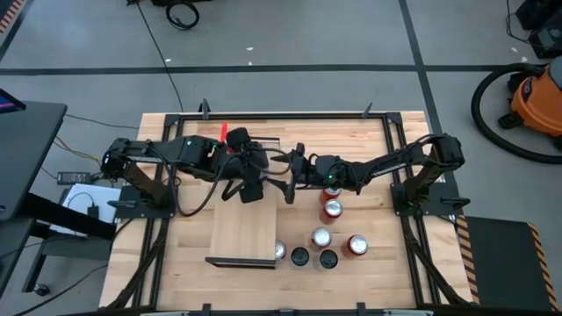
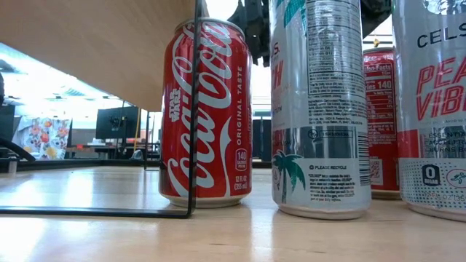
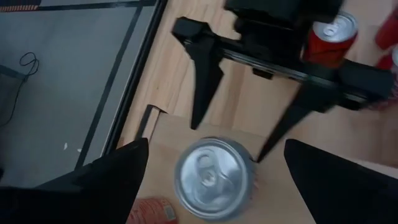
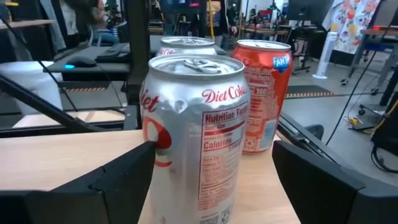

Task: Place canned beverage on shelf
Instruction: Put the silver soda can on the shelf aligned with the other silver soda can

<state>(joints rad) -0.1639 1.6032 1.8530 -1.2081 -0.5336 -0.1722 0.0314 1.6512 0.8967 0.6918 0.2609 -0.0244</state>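
A silver Diet Coke can (image 4: pixel 199 130) stands upright on its base on the pale shelf (image 1: pixel 246 233), near the board's far end. An orange Fanta can (image 4: pixel 264 93) and another silver can (image 4: pixel 186 42) stand behind it. My right gripper (image 4: pixel 214 168) comes in level from the table's right, open, one finger on each side of the Diet Coke can. My left gripper (image 3: pixel 211 186) hovers above the same can (image 3: pixel 211 177), slanting down from the left, open wide and clear of it. In the high view the arms hide these cans. My right gripper has one finger (image 4: pixel 134 168) close against the Diet Coke can's side (image 4: pixel 155 149), about halfway up the can. I cannot tell whether that finger touches it. The other finger (image 4: pixel 311 174) stands apart from the can.
Several more cans stand on the tabletop right of the shelf, among them a red one (image 1: pixel 332 208), a silver-topped one (image 1: pixel 320 237) and a Coca-Cola can (image 2: pixel 207 116) beside the shelf's black wire leg (image 2: pixel 195 109). An orange vacuum (image 1: pixel 536 96) sits on the floor beyond.
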